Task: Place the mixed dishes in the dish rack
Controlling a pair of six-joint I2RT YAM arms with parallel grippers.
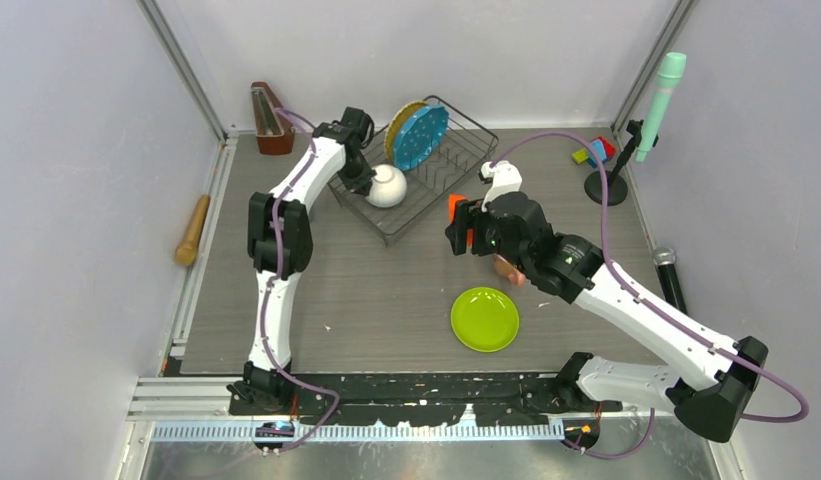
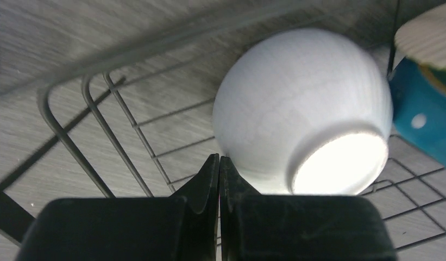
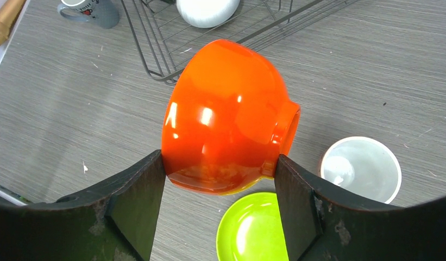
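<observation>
Dish rack [image 1: 443, 189]: sits on the table [image 1: 386, 300], directly under the left gripper [image 2: 219, 163] and out ahead of the right gripper [image 3: 219, 159], past its fingertips. Partly loaded.

Teal-blue plate [image 1: 421, 137] and round yellow woven plate [image 1: 398, 128]: on edge, side by side, at the rack end to the right of the left gripper, beyond the bowl. Judged to stand upright because the tines prop them.

Lime green plate [image 1: 484, 319]: flat on the table, below the right gripper, showing between its two fingers. Not loaded.

Orange bowl [image 3: 226, 117]: clamped across its width by the right gripper, jaws spread wide. It is tipped on its side, foot ring toward the right-hand finger, clear of the table. The across-the-wall grip probably lets it go into the rack on edge.

White bowl [image 2: 302, 109]: inside the rack, tipped so its foot ring faces the left wrist camera. It lies just ahead and right of the left fingertips. Those fingers are pressed together with nothing between them. Contact with the bowl wall cannot be told. Closed tips suit a nudge, not a grasp.

Salmon-pink mug [image 3: 362, 168]: mouth up on the table, below and right of the right gripper. Not loaded.

Small grey-blue mug [image 3: 93, 12]: on the table, ahead and left of the right gripper, outside the rack's corner. Not loaded.
</observation>
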